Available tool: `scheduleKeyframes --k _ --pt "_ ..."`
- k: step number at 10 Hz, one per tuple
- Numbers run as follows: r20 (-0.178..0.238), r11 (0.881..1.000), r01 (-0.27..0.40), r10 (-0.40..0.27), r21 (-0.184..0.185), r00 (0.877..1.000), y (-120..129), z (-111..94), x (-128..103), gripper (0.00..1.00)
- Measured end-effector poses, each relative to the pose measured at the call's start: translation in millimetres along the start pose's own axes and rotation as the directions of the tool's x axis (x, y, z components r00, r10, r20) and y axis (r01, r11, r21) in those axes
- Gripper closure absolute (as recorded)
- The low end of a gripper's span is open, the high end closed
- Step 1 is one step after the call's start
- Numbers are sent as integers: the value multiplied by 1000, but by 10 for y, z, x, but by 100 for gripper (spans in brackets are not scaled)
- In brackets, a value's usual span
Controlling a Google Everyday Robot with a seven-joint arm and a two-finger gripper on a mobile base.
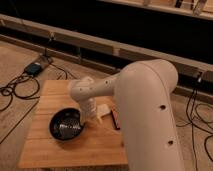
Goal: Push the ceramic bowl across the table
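Observation:
The ceramic bowl [67, 125], black and shallow with a glossy speckled inside, sits on the front left part of the wooden table [50, 95]. My white arm reaches down from the right, and the gripper [86, 121] is low at the bowl's right rim, touching it or just beside it. The gripper's tip is partly hidden by the wrist and the bowl's edge.
A small white object [103, 112] and a dark flat item [115, 120] lie just right of the gripper. Cables and a blue device [35, 67] lie on the floor to the left. More cables [197, 107] are on the right. A dark wall with a rail runs behind.

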State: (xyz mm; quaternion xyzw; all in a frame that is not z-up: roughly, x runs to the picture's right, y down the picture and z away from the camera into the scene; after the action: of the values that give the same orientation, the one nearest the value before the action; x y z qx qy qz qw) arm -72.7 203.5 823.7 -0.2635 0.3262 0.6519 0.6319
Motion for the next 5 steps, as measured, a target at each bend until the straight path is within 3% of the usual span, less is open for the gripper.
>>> scheduleKeyframes --k 5 --pt "-7 995 -102 102 12 995 -407 38 31 35"
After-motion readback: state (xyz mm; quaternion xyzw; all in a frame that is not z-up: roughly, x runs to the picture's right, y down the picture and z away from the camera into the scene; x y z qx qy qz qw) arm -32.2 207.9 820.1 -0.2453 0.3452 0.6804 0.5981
